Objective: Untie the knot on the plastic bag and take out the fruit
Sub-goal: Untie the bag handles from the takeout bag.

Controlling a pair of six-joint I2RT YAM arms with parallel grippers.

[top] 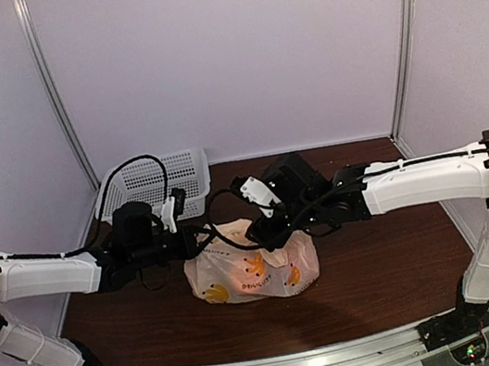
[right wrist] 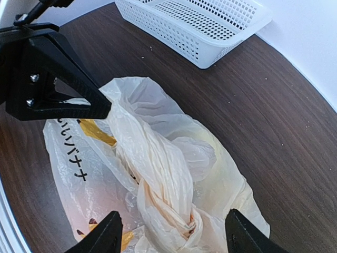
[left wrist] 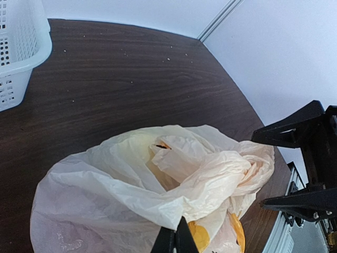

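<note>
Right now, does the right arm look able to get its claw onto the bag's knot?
Probably yes. The right claw hangs open with a finger either side of the knot, nothing gripped between them. The left claw pinches the bag off to one side, apparently clear of that path.

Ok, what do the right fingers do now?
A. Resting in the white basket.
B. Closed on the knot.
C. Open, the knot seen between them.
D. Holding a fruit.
C: in the right wrist view the right fingers stand wide apart, with the tied knot of the plastic bag showing between them.
</note>
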